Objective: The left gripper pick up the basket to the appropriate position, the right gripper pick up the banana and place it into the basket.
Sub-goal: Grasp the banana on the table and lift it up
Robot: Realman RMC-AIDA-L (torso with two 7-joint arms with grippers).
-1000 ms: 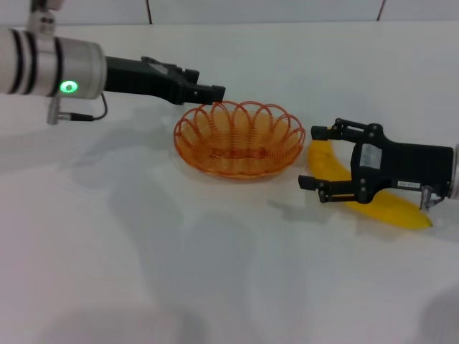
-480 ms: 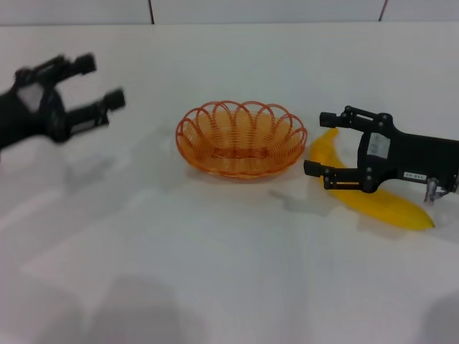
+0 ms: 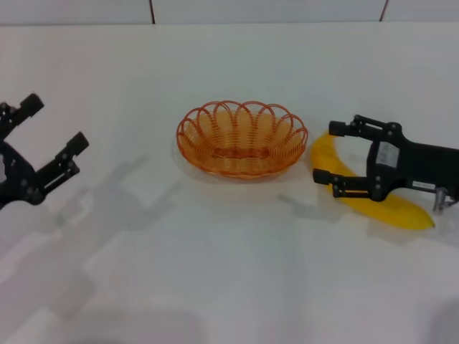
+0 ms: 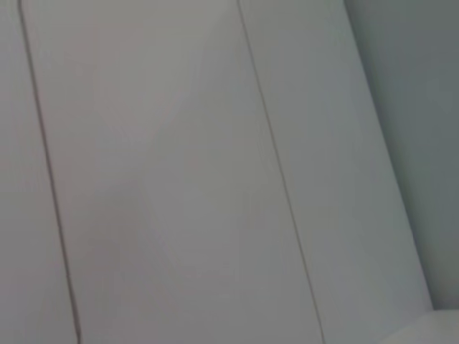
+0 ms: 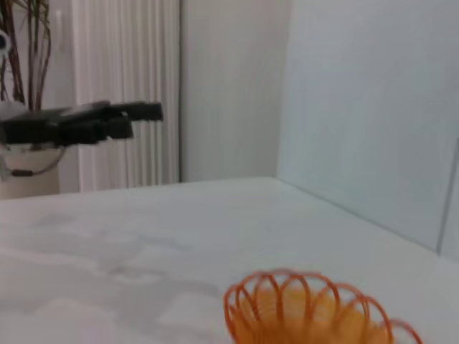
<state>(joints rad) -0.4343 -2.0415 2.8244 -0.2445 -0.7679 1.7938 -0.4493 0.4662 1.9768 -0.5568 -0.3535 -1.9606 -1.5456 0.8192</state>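
The orange wire basket (image 3: pixel 242 137) sits on the white table (image 3: pixel 215 258) at centre, empty; it also shows in the right wrist view (image 5: pixel 312 312). The yellow banana (image 3: pixel 380 201) lies on the table just right of the basket. My right gripper (image 3: pixel 328 153) is open and hovers over the banana's near-basket end, its fingers on either side of it. My left gripper (image 3: pixel 54 125) is open and empty at the far left, well away from the basket; it shows far off in the right wrist view (image 5: pixel 133 118).
The table's far edge meets a white panelled wall (image 3: pixel 265 11). The left wrist view shows only wall panels (image 4: pixel 179 179). White table surface lies in front of the basket.
My left gripper let go of the basket's rim and drew back to the far left, lower in view. My right gripper shifted slightly right over the banana. The basket stays put.
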